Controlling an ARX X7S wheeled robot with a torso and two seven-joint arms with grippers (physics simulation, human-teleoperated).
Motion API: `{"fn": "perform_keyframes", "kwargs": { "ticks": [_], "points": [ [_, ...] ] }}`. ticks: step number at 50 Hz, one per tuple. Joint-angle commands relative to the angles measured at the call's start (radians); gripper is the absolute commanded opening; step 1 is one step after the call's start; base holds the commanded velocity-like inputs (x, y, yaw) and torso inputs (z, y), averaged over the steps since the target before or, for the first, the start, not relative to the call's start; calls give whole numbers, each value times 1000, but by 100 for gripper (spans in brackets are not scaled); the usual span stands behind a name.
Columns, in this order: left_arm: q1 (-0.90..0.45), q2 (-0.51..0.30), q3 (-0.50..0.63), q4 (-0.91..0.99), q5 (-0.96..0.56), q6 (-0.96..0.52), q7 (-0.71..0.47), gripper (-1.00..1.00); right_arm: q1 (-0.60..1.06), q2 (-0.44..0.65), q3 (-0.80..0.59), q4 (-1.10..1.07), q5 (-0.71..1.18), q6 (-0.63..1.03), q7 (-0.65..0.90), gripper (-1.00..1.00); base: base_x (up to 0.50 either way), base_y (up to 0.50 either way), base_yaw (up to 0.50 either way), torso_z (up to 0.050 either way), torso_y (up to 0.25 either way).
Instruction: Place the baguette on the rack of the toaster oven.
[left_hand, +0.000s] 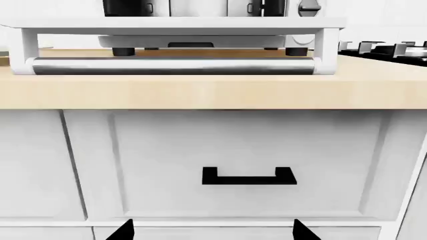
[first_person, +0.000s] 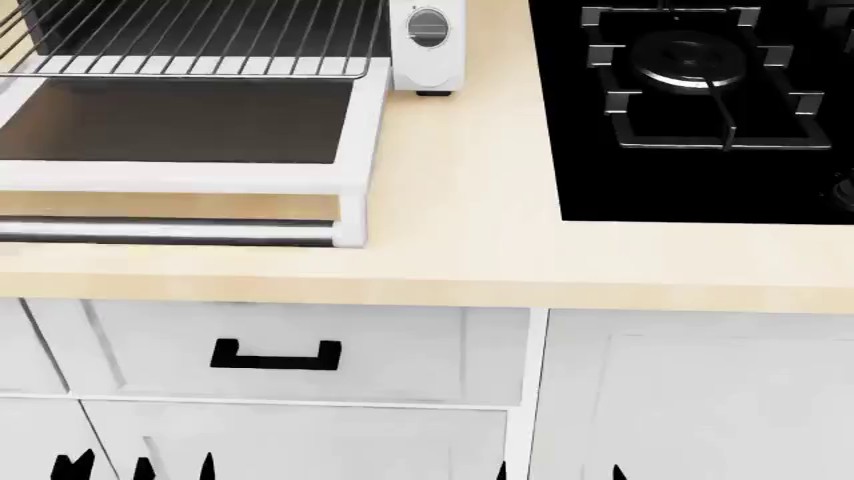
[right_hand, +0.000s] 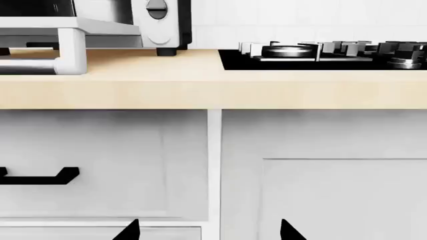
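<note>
The left gripper (left_hand: 212, 231) is seen in the left wrist view as two spread, empty fingertips, levelled at a drawer handle (left_hand: 249, 176) below the toaster oven (left_hand: 200, 30).

In the head view, the rack (first_person: 187, 45) is drawn out over the lowered door (first_person: 180, 125); no baguette is seen.

In the right wrist view, the right gripper (right_hand: 209, 231) is likewise parted and empty, held low before the cabinets, the stovetop (right_hand: 327, 55) above.

A pale wooden countertop (first_person: 467, 250) tops white panelled cabinet fronts (first_person: 694, 400), one drawer bearing a black bar handle (first_person: 275, 355), with a black gas stovetop (first_person: 694, 110) set into the counter.
</note>
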Motion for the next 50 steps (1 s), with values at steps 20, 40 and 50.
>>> {"fn": "perform_keyframes", "kwargs": {
  "ticks": [20, 40, 50],
  "points": [
    [7, -64, 79, 21, -89, -16, -53, 100, -12, 64, -80, -33, 49, 0, 68, 100, 14, 146, 0, 0, 0],
    [1, -87, 94, 17, -112, -37, -97, 100, -13, 89, -105, -41, 71, 9, 98, 100, 213, 500, 0, 0, 0],
    [0, -99, 112, 12, -120, -31, -108, 100, -11, 100, -119, -38, 81, 5, 113, 100, 152, 483, 0, 0, 0]
  ]
}}
